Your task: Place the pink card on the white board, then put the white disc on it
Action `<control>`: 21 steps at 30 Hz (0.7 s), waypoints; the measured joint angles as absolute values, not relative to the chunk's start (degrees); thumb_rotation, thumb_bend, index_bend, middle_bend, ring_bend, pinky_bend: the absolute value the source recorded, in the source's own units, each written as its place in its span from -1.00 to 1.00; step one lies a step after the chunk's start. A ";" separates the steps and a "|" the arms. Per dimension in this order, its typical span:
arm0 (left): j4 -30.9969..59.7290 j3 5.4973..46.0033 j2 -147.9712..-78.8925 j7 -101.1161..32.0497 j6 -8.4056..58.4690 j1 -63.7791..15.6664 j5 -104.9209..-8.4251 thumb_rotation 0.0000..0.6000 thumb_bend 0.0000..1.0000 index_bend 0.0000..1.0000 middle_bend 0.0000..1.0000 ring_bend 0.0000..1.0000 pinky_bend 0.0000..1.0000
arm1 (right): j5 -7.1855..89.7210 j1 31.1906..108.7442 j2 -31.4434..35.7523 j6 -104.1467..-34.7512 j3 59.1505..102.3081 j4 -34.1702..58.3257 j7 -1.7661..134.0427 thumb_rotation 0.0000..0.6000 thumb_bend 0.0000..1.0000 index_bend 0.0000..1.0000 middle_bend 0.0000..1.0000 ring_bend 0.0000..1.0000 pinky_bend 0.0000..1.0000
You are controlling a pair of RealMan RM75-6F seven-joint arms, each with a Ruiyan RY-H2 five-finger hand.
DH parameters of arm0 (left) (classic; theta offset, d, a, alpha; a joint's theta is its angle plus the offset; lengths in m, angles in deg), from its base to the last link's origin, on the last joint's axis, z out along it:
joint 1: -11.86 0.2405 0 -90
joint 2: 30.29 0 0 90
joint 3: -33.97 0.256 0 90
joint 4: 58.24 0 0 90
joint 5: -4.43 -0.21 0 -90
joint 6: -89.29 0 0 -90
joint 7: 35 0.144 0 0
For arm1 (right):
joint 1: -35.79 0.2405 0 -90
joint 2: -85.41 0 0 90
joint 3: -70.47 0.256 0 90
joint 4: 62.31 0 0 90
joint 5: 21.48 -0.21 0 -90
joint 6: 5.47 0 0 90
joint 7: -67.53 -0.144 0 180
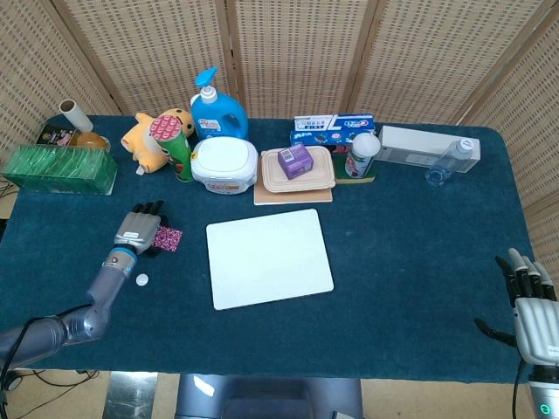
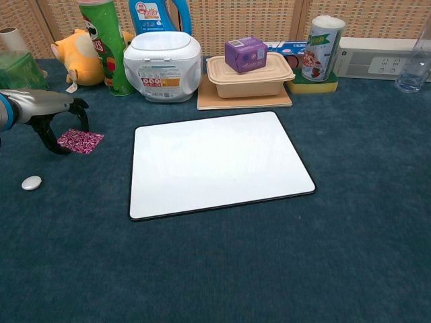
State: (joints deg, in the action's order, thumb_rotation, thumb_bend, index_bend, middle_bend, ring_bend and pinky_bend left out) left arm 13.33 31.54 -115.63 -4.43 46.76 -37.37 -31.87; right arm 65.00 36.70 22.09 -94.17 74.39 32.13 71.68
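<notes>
I have the left hand [image 2: 50,116] low over the blue cloth [image 1: 410,244], forearm running in from the near left edge, palm down, dark fingers [image 2: 75,111] curled downward and apart; the pink card's near edge sits between them. The pink card [image 2: 80,141] lies flat on the cloth partly between the thumb and fingertips, sticking out on the board side; from the chest view it seems to touch or nearly touch one fingertip, and I cannot tell which. The white disc [image 2: 31,182] lies on the cloth nearer to me than the hand, close beside the wrist, apart from the card. The white board [image 2: 215,163] lies flat, bare, well to the right of this hand. The right hand [image 1: 531,307] hangs at the near right corner, fingers extended and spread, holding nothing.
</notes>
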 measured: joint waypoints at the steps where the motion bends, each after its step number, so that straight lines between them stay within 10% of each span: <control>1: 13.31 31.50 -115.65 -4.52 46.76 -37.37 -31.90 1.00 -0.44 0.13 -1.00 -1.00 -0.88 | 64.99 36.69 22.10 -94.18 74.40 32.15 71.67 0.88 -1.00 -0.91 -1.00 -1.00 -1.00; 21: 18.77 30.81 -113.15 -4.80 43.94 -37.38 -34.03 1.00 -0.44 0.13 -1.00 -1.00 -0.88 | 64.95 36.66 22.30 -94.13 74.37 32.27 71.41 0.89 -1.00 -0.91 -1.00 -1.00 -1.00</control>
